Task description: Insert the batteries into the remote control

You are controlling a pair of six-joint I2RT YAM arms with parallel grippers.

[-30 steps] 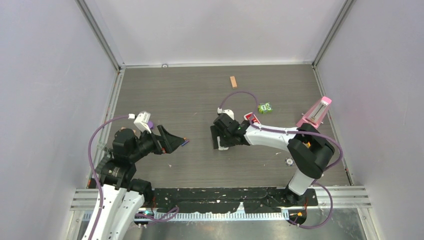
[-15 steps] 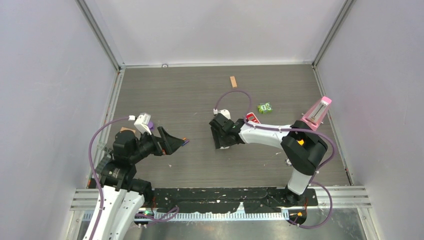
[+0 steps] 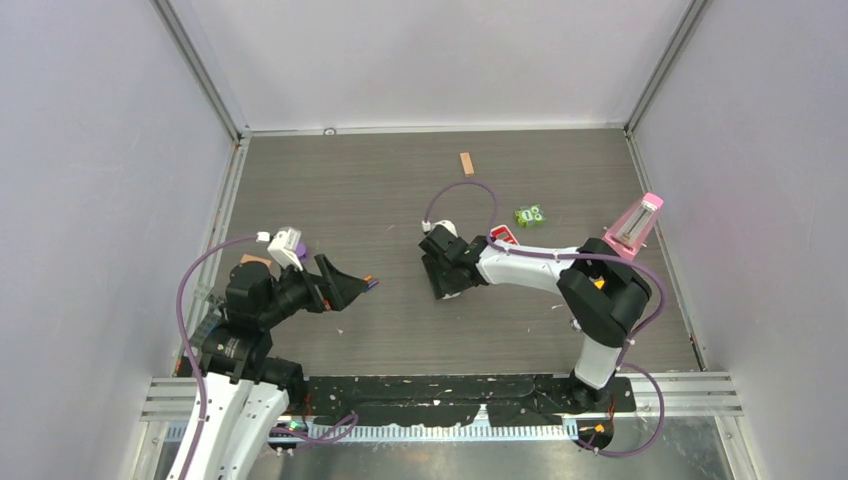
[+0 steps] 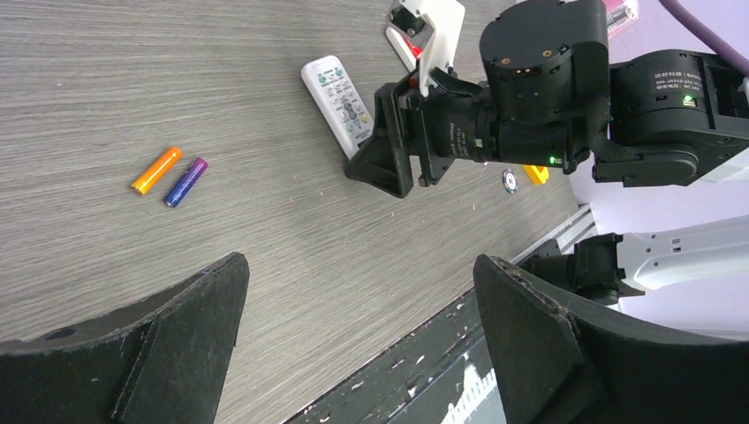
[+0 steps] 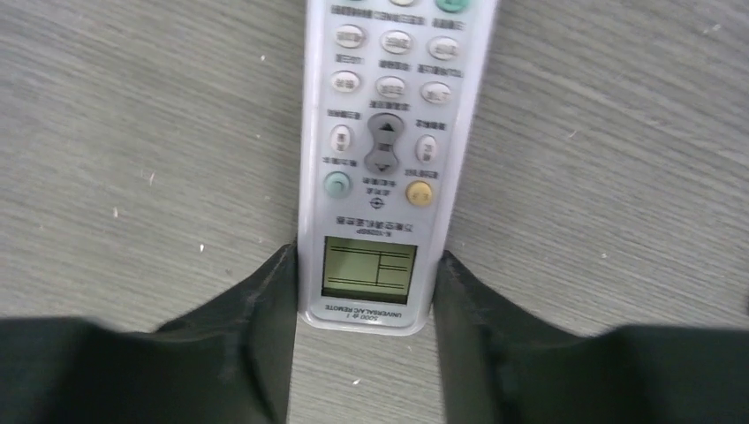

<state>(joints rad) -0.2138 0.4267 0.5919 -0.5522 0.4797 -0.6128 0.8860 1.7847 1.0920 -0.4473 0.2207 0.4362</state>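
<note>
Here the right end effector grips the remote control; the left end effector gapes wide.

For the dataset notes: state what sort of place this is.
Probably a robotics test cell: left arm and right arm bolted to a table, plain walls on metal framing, props like a remote control and batteries.

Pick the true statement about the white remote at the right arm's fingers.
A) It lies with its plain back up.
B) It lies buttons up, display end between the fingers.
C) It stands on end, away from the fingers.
B: the right wrist view shows the remote control flat on the table, buttons and display facing up, with its display end between the right gripper's fingers.
</note>
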